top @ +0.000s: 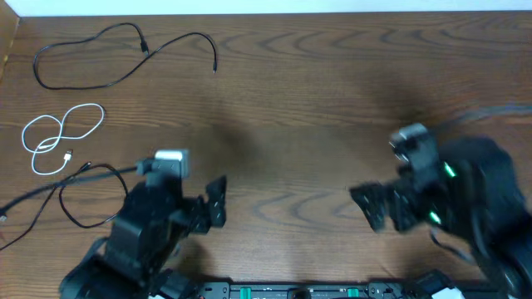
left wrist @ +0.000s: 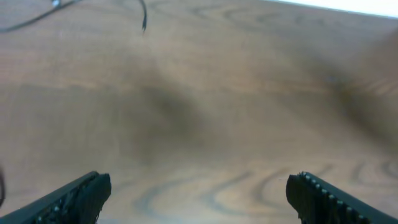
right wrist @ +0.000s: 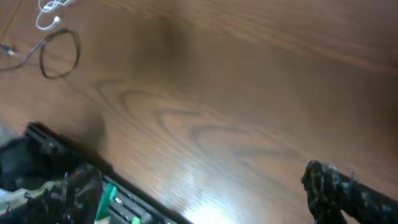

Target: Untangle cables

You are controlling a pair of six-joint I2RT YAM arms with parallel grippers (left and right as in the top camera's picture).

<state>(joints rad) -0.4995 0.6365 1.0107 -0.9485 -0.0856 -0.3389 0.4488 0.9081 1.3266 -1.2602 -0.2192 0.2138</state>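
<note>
Brown wood-grain worktop point(top: 291, 100) carries three cables, all at its left side and lying apart from one another, not knotted. Farthest back, one black cable point(top: 36, 66) sprawls in a long open loop; the left wrist view catches only its two ends and a stretch of its cord at the top edge. In front of that, the white cable point(top: 62, 133) sits in a loose figure-eight near the left edge. Closer in, the second black cable point(right wrist: 79, 50) makes a small loop, and its nearer part runs in under the left arm point(top: 141, 224), so its full course cannot be traced. A dark lead also crosses from the left edge toward that arm; whether it belongs to the cable or to the arm is hard to tell.

The left gripper point(left wrist: 198, 202) is spread wide and empty, over bare wood to the right of the cables. Nothing lies between it and them but the arm's own body.

Further right, well away from the cables, the right gripper point(right wrist: 205, 193) is likewise spread wide with nothing in it. The right arm point(top: 465, 199) is blurred from above and cut off at the frame's corner.
</note>
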